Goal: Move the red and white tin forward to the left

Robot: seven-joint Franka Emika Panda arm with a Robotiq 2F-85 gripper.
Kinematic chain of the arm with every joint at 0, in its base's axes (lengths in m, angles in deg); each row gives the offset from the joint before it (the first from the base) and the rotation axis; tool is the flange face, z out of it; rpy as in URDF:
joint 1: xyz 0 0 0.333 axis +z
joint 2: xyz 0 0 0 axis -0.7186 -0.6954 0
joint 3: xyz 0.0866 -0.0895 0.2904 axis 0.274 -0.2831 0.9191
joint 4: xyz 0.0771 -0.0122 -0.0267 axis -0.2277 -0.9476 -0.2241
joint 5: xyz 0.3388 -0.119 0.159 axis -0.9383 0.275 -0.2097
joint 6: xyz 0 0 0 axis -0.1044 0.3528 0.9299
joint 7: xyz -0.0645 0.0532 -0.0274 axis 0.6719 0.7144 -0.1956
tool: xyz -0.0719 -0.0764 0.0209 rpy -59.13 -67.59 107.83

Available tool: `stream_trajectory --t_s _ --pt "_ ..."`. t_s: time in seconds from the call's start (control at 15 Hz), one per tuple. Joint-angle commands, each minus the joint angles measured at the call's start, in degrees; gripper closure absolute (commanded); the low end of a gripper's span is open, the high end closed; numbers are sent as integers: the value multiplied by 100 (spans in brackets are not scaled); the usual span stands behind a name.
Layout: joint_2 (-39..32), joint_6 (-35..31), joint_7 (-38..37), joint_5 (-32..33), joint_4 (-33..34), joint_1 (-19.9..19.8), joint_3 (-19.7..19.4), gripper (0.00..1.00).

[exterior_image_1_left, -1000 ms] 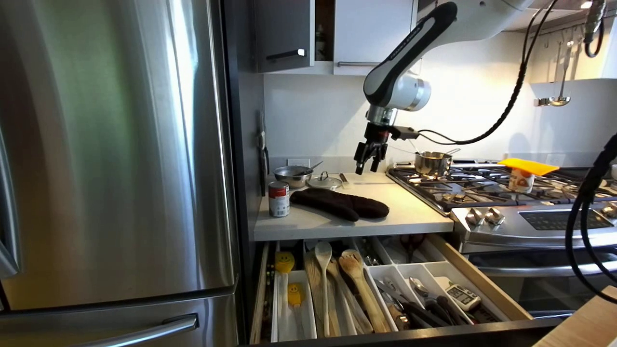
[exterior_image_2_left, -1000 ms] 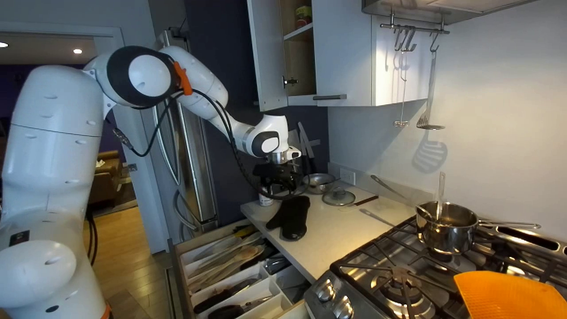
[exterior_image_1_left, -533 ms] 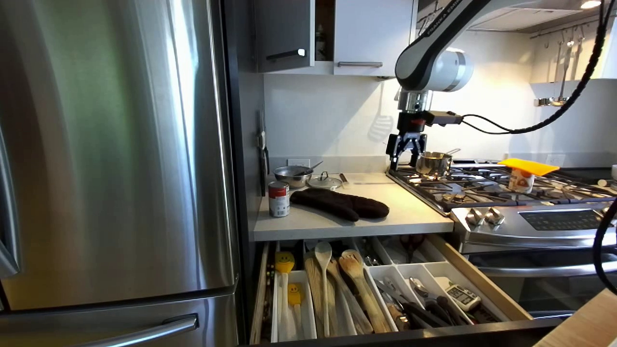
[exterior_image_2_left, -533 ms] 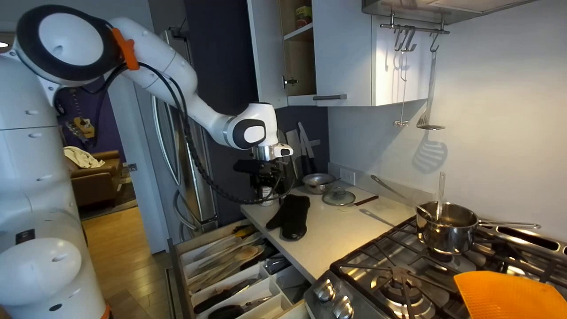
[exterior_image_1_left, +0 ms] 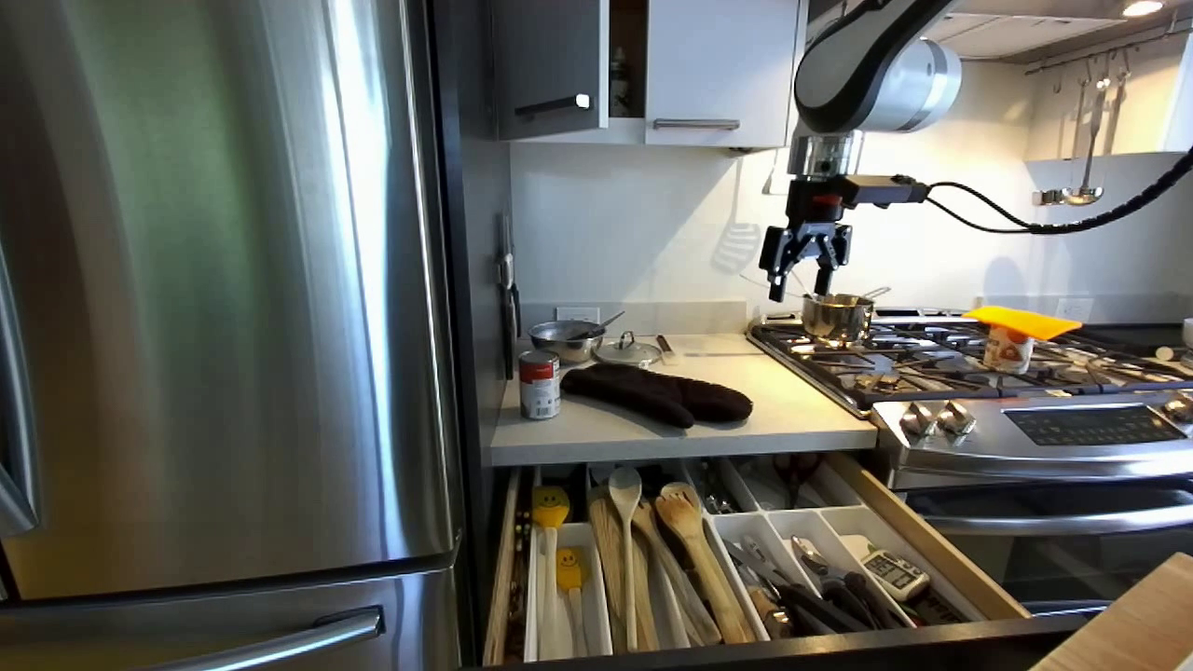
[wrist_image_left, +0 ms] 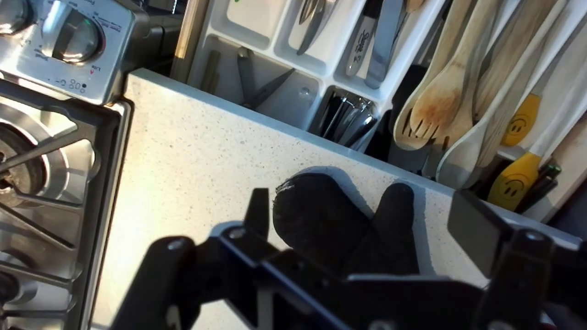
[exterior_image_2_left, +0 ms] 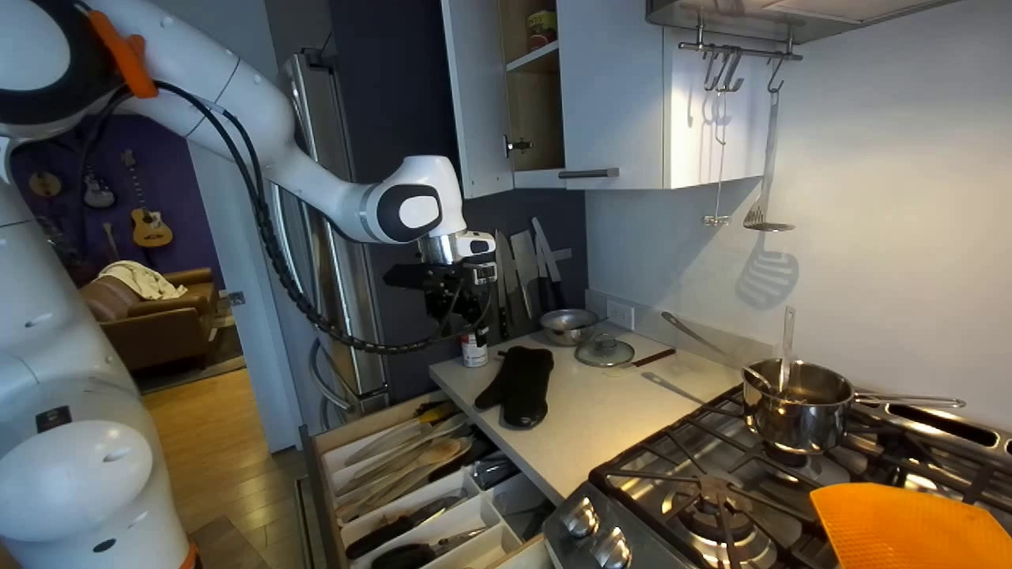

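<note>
The red and white tin (exterior_image_1_left: 540,384) stands upright on the counter near its left front corner in an exterior view, beside the dark wall. It also shows in an exterior view (exterior_image_2_left: 474,353), with its top partly hidden by the gripper. In the wrist view it is mostly or fully out of sight. My gripper (exterior_image_1_left: 800,291) is open with nothing between its fingers. It is well above the counter and far to the right of the tin. In the wrist view the open jaws (wrist_image_left: 360,204) are above the dark oven mitt (wrist_image_left: 321,215).
The oven mitt (exterior_image_1_left: 652,393) lies right of the tin. A metal bowl (exterior_image_1_left: 565,342) and a glass lid (exterior_image_1_left: 627,352) are behind. An open utensil drawer (exterior_image_1_left: 932,522) juts out below the counter. A pot (exterior_image_1_left: 837,319) stands on the stove. A cabinet door (exterior_image_2_left: 482,95) hangs open above.
The arm has moved right and the gripper has risen over the last half second in an exterior view. The gripper stays open. The tin has not moved.
</note>
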Motion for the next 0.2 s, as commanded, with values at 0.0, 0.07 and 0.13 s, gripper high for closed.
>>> stream_trajectory --t_s 0.0,0.07,0.13 --pt "1 14 -25 33 0 141 -142 0" --pt "-1 14 -25 34 -6 140 -145 0" --pt "-3 14 -24 34 -10 139 -147 0"
